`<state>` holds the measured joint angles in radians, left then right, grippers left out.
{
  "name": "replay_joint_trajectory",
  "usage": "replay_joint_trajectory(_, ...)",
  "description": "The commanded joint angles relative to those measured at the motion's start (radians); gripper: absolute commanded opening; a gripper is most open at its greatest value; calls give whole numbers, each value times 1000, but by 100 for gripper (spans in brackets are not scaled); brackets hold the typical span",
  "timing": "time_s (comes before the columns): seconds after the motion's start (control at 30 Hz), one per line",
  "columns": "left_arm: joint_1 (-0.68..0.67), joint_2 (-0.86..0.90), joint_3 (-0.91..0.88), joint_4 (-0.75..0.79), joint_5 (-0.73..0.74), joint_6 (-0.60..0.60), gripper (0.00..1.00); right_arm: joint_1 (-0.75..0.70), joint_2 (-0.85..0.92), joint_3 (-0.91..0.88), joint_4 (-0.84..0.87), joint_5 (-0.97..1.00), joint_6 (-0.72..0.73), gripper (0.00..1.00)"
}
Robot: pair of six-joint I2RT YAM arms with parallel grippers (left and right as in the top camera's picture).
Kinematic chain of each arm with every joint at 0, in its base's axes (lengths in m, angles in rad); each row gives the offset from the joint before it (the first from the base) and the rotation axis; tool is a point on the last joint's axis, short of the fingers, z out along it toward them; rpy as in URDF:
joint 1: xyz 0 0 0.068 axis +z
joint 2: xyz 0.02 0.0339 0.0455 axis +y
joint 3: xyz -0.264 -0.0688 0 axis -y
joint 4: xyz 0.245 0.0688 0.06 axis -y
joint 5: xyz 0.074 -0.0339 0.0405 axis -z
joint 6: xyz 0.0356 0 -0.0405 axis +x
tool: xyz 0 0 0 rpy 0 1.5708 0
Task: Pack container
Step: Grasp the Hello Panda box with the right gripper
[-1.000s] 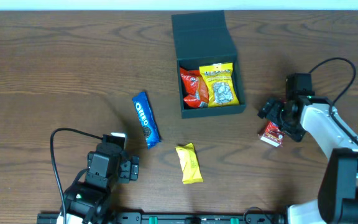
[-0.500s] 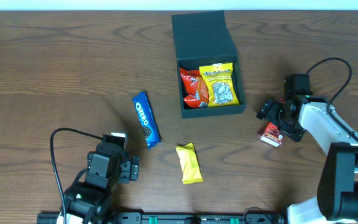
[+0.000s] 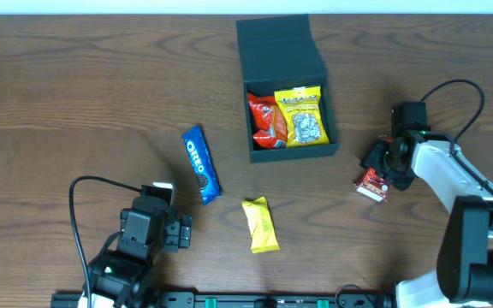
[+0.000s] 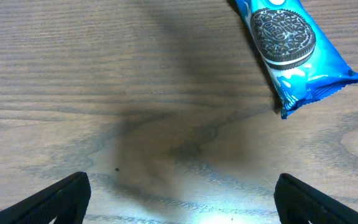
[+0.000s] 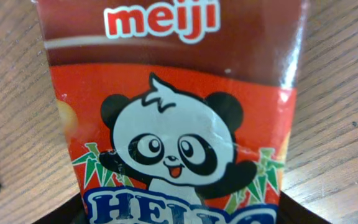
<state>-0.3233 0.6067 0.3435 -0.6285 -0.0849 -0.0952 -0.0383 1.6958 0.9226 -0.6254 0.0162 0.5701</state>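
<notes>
The box (image 3: 289, 147) sits at about 12 o'clock from the table's (image 3: 75, 94) middle. It stands open, with its lid (image 3: 274, 44) folded back toward 12 o'clock. Two snacks already lie inside, side by side: a red packet (image 3: 264, 121) on the 9 o'clock side and a yellow bag (image 3: 303, 117) on the 3 o'clock side.

Three snacks are still out on the table. The Oreo pack (image 3: 201, 164) lies at 8 o'clock from the box. The yellow bar (image 3: 260, 225) lies at 6 o'clock, well apart from the box. The panda packet (image 3: 371, 184) lies at 4 o'clock.

So the packing looks a little under halfway done: two snacks are in, three remain, and the lid is probably to be shut last.

The right gripper (image 3: 382, 171) is down over the panda packet, which fills its wrist view with a dark finger at each lower corner. Whether the jaws already clamp the packet or only straddle it cannot be told. This packet looks like the next one to go in.

The left gripper (image 4: 182, 198) hangs with its jaws wide apart and empty. It is at 7 o'clock from the Oreo pack, near it but not touching.
</notes>
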Motion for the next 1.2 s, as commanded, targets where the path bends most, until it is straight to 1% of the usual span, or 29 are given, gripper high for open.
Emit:
replay_joint_trajectory(0.0,4,-3,0,-3,-3,17,95,-6,8,-2,-5,2,-3,58)
replay_joint_trajectory(0.17,4,-3,0,-3,-3,18,96,-6,8,-2,-6,2,-3,53)
replay_joint_trajectory(0.27,4,-3,0,-3,-3,18,95,-6,8,-2,-6,2,-3,45)
replay_joint_trajectory(0.53,4,-3,0,-3,-3,18,96,-6,8,-2,-11,2,-3,38)
replay_joint_trajectory(0.63,4,-3,0,-3,-3,18,95,-6,8,-2,-14,2,-3,37)
replay_joint_trajectory(0.83,4,-3,0,-3,-3,18,95,-6,8,-2,-19,2,-3,31)
replay_joint_trajectory(1.1,4,-3,0,-3,-3,18,95,-6,8,-2,-21,2,-3,30)
replay_joint_trajectory(1.17,4,-3,0,-3,-3,18,95,-6,8,-2,-21,2,-3,28)
